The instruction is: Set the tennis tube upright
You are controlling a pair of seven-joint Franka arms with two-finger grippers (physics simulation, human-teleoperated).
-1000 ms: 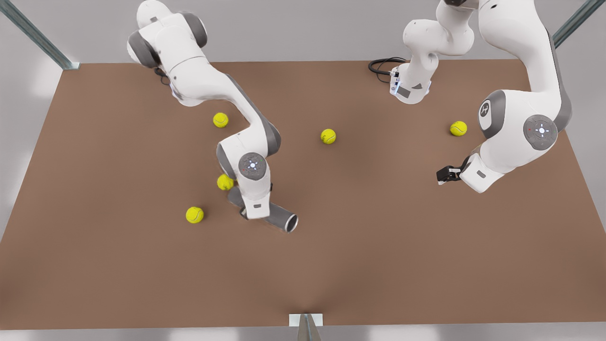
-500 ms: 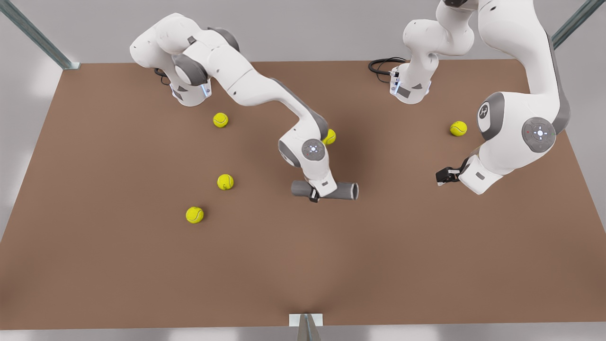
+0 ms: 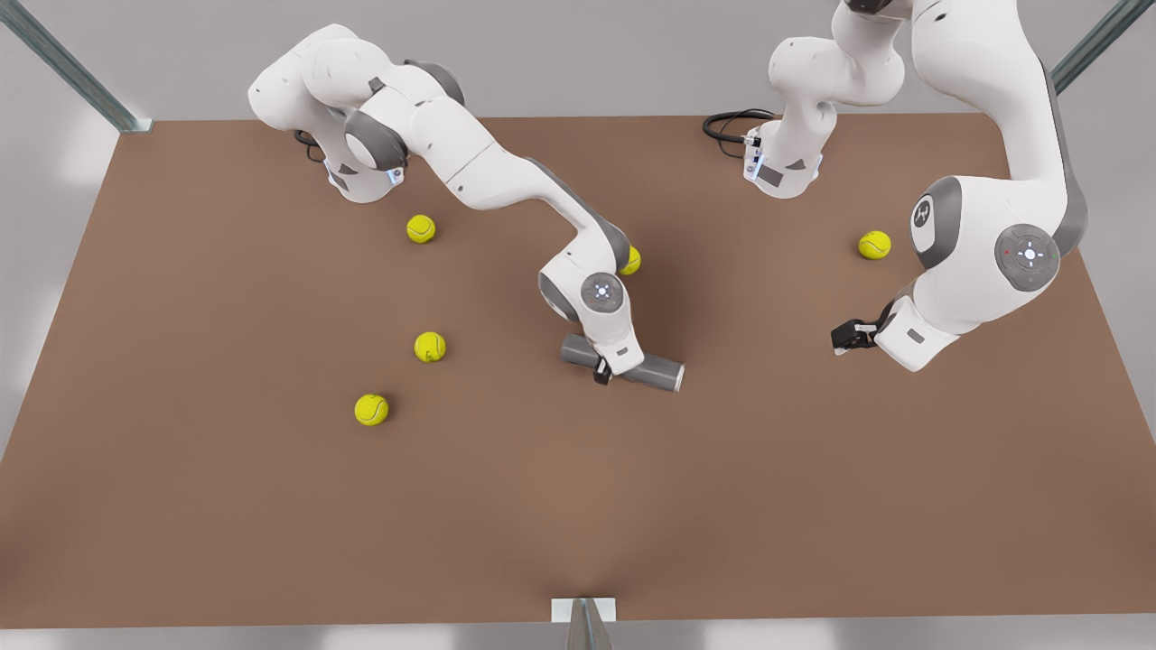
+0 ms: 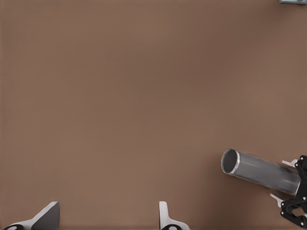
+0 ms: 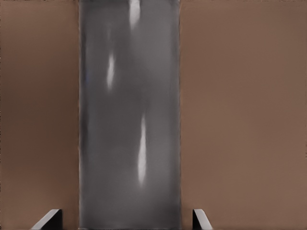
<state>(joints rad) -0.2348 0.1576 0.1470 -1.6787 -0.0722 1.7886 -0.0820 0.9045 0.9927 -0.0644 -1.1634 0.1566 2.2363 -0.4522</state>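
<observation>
The tennis tube [image 3: 655,372] is a grey cylinder lying nearly level near the table's middle, its silvery rimmed open end pointing to the front view's right and slightly toward the front. My right gripper [image 3: 603,372], on the arm at the front view's left, is open around the tube at its middle. In the right wrist view the tube [image 5: 129,120] runs lengthwise between the fingertips of the right gripper [image 5: 125,220]. My left gripper [image 3: 842,338] waits open at the front view's right, apart from the tube. From the left wrist view the left gripper [image 4: 108,220] faces the tube's open mouth [image 4: 259,170].
Several yellow-green tennis balls lie on the brown table [image 3: 226,506]: one [image 3: 421,228] at the back, two [image 3: 430,347] [image 3: 371,410] on the front view's left, one [image 3: 874,245] on its right, one [image 3: 631,260] half hidden behind the right arm. A black cable [image 3: 727,126] lies by the far base.
The right gripper carried the tube from the front view's left to the table's middle. In the last half second the tube's rimmed end swung slightly toward the front. The left arm stayed still.
</observation>
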